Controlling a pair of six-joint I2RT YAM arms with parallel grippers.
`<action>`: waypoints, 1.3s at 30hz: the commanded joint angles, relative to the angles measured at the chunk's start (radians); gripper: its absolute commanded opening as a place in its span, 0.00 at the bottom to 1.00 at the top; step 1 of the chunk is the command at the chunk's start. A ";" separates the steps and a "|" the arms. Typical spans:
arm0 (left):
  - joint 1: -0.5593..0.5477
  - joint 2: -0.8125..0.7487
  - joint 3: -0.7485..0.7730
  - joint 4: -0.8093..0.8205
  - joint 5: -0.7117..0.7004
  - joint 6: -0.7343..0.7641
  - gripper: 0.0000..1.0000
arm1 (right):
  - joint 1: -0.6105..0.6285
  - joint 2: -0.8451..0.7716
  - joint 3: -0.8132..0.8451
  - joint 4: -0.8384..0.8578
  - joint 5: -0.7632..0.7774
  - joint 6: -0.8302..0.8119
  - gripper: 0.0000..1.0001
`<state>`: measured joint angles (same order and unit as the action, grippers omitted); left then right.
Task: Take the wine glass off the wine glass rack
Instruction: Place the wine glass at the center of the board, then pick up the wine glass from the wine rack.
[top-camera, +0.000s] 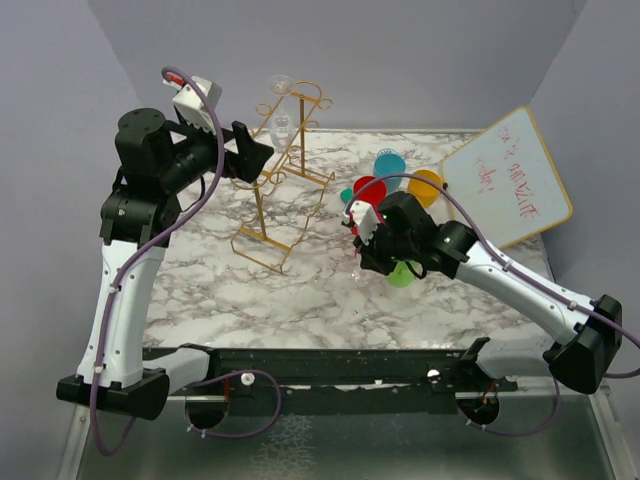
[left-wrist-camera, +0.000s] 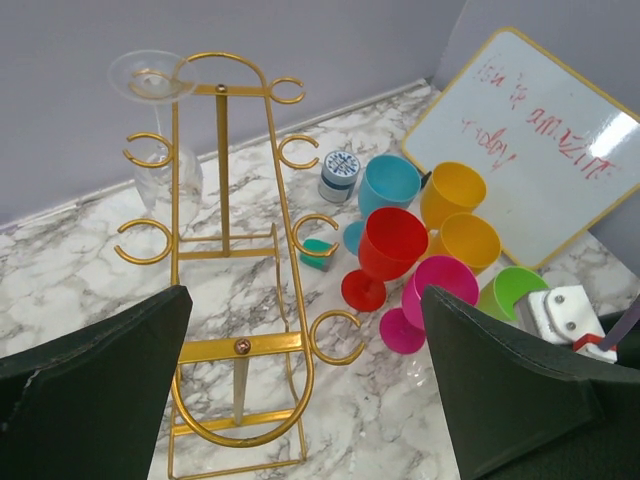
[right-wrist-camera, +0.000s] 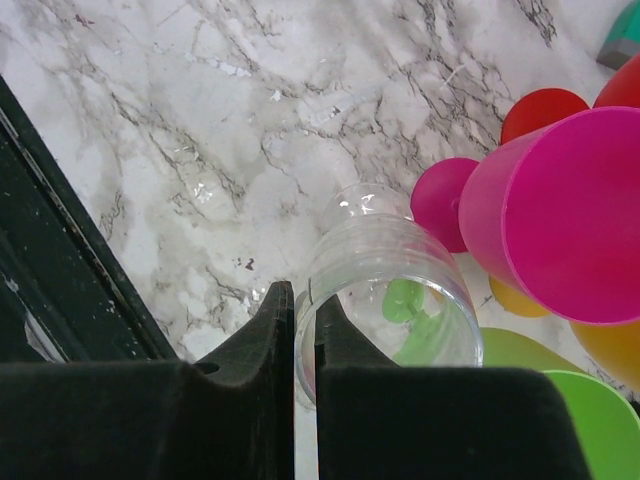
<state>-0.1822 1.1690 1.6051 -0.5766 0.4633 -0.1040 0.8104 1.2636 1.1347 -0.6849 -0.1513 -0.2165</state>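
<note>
Gold rack (left-wrist-camera: 240, 347) stands upright, wine glass (left-wrist-camera: 160, 175) hanging foot-up. Your left hand (left-wrist-camera: 307, 300) gapes. Only the wrist view shows your right hand (right-wrist-camera: 305, 300) pinching a second glass (right-wrist-camera: 400, 270).

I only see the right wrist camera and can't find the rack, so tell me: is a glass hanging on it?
Observer: Yes. One clear wine glass hangs upside down from a top hook of the gold rack.
Operator: Where's the other tool?
Observer: The left tool points at the rack, wide open, holding nothing.
Operator: What's behind the cups?
Observer: A whiteboard with red writing leans against the wall.
</note>
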 joint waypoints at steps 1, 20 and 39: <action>0.017 0.004 0.030 0.024 -0.099 -0.047 0.99 | 0.010 0.029 0.017 -0.003 -0.025 -0.027 0.03; 0.032 0.062 0.104 -0.058 -0.173 0.026 0.99 | 0.013 0.082 0.081 -0.029 -0.014 -0.004 0.50; 0.164 0.407 0.460 -0.010 0.057 -0.027 0.99 | 0.010 -0.046 0.158 0.228 0.217 0.283 0.77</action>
<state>-0.0578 1.4750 1.9686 -0.6281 0.3527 -0.0505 0.8173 1.2182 1.2472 -0.5297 -0.0639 -0.0635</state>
